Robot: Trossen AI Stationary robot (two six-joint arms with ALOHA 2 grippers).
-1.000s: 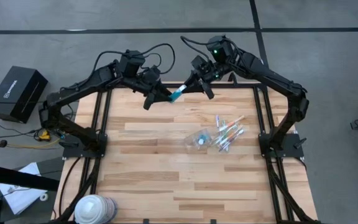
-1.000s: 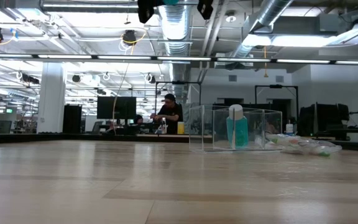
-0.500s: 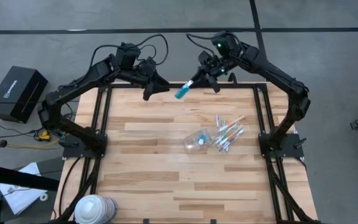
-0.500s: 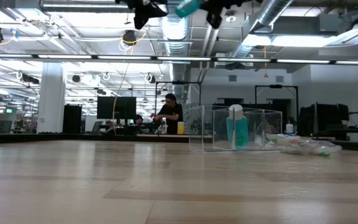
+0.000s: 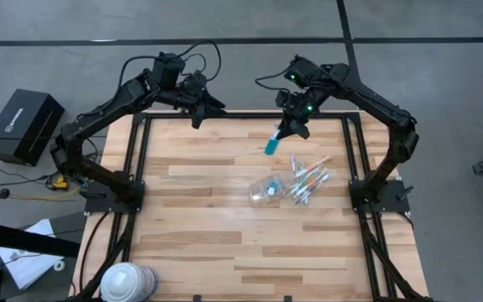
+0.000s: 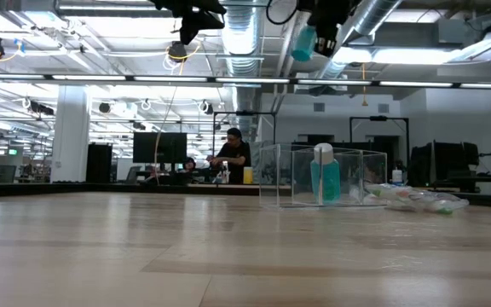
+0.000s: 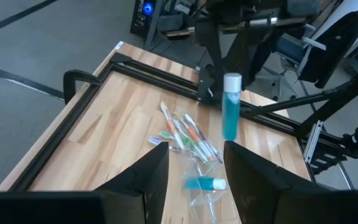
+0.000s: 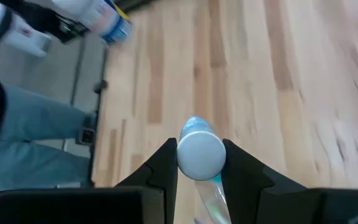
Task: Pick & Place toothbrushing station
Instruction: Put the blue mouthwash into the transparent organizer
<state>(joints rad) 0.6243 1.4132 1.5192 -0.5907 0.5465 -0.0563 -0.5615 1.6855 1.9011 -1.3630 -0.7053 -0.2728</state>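
High view looks straight down on whole table (image 5: 225,210), both arms in frame. Low view sits at tabletop level, facing across into the room. Left wrist view looks down toward toothbrushes (image 7: 182,134) at table's 3 o'clock side; high view shares them. Right wrist view points down at the boards.

floor: we see grey concrete (image 5: 443,268) with dark seams | desk (image 5: 225,243): light wood planks, black frame | black box (image 5: 23,126) on floor by the left arm | ceiling: exposed ducts (image 6: 245,34), strip lights | back: monitors (image 6: 156,149), person (image 6: 231,158) at bench
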